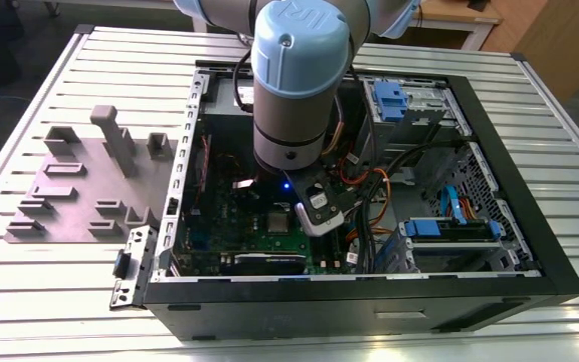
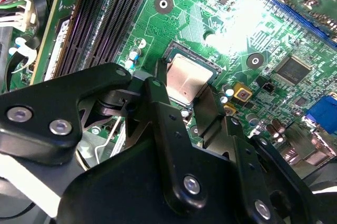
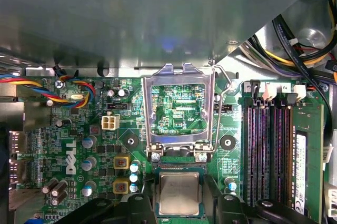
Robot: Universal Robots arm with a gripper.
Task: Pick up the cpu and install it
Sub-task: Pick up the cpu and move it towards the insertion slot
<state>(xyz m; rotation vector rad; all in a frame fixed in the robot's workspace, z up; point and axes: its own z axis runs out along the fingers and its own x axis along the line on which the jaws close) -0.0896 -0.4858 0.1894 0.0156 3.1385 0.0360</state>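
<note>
Table (image 1: 571, 113): carries open PC case (image 1: 370, 309), lying on its side, and grey tray (image 1: 68, 196) beside it, twd. the table edge at the exterior view's left. Arm (image 1: 295, 83) reaches down into case. Motherboard (image 3: 79, 150) lies flat inside case. Socket frame (image 3: 149, 113): hinged up, open. Cpu (image 3: 179, 195): at the socket, metal top up, just beside frame hinge. Gripper (image 2: 184, 90) straddles cpu; clamped vs. released: cannot tell.

Exterior view overlooks the case (image 1: 370, 302); both wrist views closely face the motherboard (image 3: 234, 163) (image 2: 179, 29).
</note>
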